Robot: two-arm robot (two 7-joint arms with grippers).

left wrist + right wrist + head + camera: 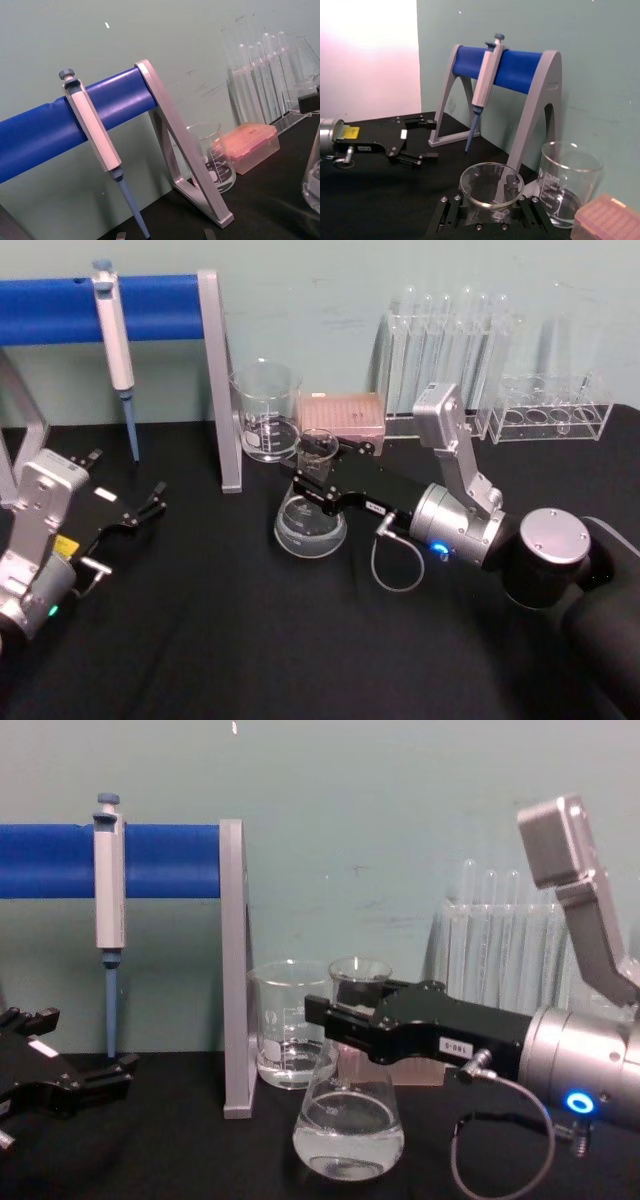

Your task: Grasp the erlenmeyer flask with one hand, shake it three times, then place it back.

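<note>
Right tool [318,472] clamped on neck of erlenmeyer flask [311,525], jaws on either side below rim. Flask base above black tabletop [220,640], before beaker [267,410]; neck partly hidden by jaws in chest view. Left tool [148,502] parked at left above tabletop, fingers apart, holding nothing.

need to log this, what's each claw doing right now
Left claw: open, empty, resting low over the table on the left.
Right claw: closed on the flask neck.
</note>
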